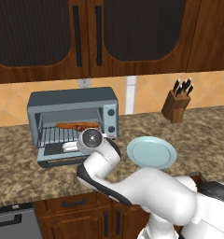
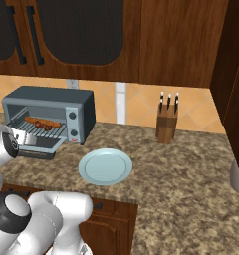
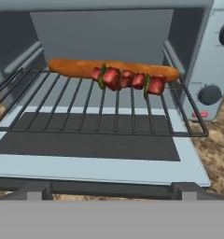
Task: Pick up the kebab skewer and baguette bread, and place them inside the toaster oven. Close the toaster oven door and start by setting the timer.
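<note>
The kebab skewer (image 3: 127, 79) is lying on the wire rack (image 3: 100, 107) inside the toaster oven (image 1: 73, 122), its red-brown chunks with small green pieces between them resting just in front of and against the baguette bread (image 3: 76, 68). The baguette is stretching across the far part of the rack from left to right, with the skewer covering its right half. The toaster oven door (image 3: 95, 156) is lying dropped open and flat, reaching toward the near edge of the worktop (image 2: 181, 174), its dark glass facing up. Two round knobs (image 1: 111, 120) are sitting on the oven's right-hand panel.

The gripper (image 3: 107, 192) is hovering low just in front of the open door, aimed into the oven, its fingers spread wide apart and holding nothing.

A pale blue plate (image 1: 151, 152) is sitting on the worktop to the right of the oven, near it but not touching. Farther right, near the tiled back wall, a wooden knife block (image 2: 167, 123) is standing upright. Dark wooden cabinets (image 1: 86, 32) are hanging above.
</note>
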Controlling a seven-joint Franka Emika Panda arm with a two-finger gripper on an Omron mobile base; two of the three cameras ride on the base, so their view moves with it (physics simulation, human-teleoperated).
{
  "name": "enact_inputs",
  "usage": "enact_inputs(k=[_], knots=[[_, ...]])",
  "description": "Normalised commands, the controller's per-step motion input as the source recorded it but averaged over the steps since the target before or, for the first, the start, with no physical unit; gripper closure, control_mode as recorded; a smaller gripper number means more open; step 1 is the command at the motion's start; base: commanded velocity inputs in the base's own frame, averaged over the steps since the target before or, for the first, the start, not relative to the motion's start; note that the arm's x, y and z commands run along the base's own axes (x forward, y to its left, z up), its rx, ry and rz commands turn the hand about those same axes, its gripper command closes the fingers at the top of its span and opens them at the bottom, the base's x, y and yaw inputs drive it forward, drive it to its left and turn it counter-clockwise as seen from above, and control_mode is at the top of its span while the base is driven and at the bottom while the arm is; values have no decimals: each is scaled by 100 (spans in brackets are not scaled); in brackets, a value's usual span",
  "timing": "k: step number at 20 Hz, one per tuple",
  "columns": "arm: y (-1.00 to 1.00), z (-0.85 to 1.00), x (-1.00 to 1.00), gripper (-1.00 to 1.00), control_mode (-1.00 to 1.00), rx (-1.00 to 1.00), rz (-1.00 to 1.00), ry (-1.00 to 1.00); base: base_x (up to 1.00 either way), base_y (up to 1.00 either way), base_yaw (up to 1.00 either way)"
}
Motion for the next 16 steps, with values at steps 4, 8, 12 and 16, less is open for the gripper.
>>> enact_inputs(k=[4, 8, 12, 16], knots=[[0, 0, 40, -100, -100, 2, 0, 0, 0, 0, 0], [0, -4, 29, -100, -100, 3, 0, 0, 0, 0, 0], [0, -29, 5, -100, -100, 0, 0, 0, 0, 0, 0], [1, -34, 0, -100, -100, 0, -3, 0, 0, 0, 0]])
